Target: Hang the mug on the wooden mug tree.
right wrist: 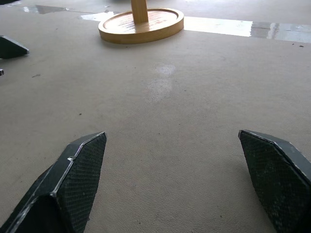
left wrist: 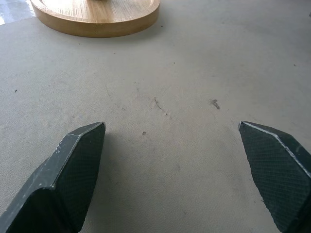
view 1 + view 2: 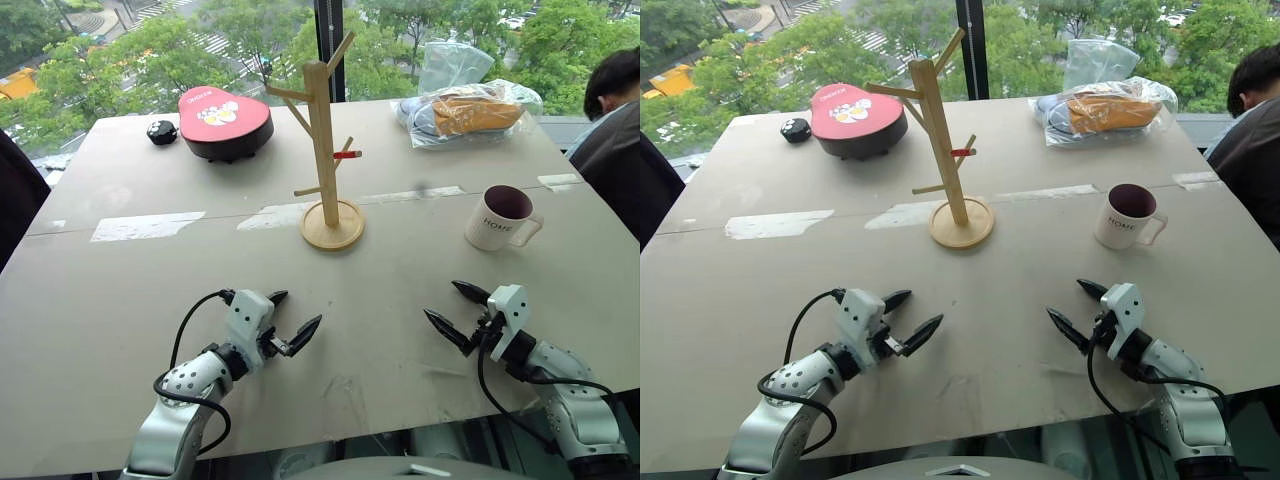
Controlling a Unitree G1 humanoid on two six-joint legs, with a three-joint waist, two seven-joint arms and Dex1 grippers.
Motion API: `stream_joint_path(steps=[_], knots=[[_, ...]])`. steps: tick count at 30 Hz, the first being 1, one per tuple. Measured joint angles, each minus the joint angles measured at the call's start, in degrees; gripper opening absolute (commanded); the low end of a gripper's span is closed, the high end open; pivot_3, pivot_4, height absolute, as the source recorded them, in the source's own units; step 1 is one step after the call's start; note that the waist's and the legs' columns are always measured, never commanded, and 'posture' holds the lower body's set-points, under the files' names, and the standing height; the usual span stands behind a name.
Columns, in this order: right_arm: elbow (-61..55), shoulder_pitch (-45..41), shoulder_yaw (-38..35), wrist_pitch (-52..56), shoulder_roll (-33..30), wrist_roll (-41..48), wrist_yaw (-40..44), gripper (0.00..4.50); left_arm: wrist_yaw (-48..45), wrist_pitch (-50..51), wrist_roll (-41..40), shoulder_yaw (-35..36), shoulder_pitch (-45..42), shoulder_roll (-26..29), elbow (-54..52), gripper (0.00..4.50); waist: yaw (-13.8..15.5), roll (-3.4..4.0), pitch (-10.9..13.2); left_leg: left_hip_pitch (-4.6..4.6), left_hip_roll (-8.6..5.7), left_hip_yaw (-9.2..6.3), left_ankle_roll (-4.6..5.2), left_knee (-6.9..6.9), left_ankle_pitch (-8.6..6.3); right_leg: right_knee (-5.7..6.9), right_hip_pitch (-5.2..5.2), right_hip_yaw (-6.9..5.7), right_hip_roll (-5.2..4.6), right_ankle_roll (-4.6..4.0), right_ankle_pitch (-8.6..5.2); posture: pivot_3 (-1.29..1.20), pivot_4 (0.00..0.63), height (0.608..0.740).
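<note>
Right gripper (image 3: 458, 306) and left gripper (image 3: 292, 318) released, empty; we list the mug (image 3: 499, 218), far right: rigid, breakable glazed ceramic, best pinched at its rim opposite the handle.

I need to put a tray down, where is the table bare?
Bare: the near table between the wooden mug tree and both open tools, and the left side below the red-lidded box. Crowded: the far right corner with plastic bags, and around the mug.
</note>
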Motion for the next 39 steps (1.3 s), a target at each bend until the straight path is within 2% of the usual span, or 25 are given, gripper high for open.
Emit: stream_joint_path(steps=[27, 32, 39], knots=[[-0.47, 0.80, -0.60, -0.55, 0.66, -0.01, -1.83, 4.40, -0.63, 0.30, 0.43, -0.57, -0.91, 0.82, -0.49, 4.50, 0.44, -0.01, 0.04, -0.01, 0.00, -0.01, 0.00, 0.00, 0.00, 0.00, 0.00, -0.02, 0.00, 0.00, 0.00, 0.00, 0.150, 0.740], [1.69, -0.63, -5.33, -1.52, 2.35, 0.00, -7.67, 4.40, -2.58, 5.40, -0.10, -2.85, -5.30, 2.65, -2.42, 4.50, 0.90, 0.05, 0.46, -0.12, -0.16, -0.07, 0.01, 0.07, 0.00, 0.00, -0.01, -0.11, 0.05, 0.02, 0.01, 0.00, 0.150, 0.740], [3.08, -0.67, -14.07, -1.14, 3.52, 0.38, -16.92, 4.40, -8.22, 14.90, -6.45, -6.61, -15.64, 5.36, -9.63, 4.50, 0.35, 0.10, 0.79, -0.36, -0.03, -0.12, -0.02, -0.07, 0.02, -0.05, -0.31, -0.09, 0.00, -0.07, -0.02, 0.00, 0.150, 0.740]])
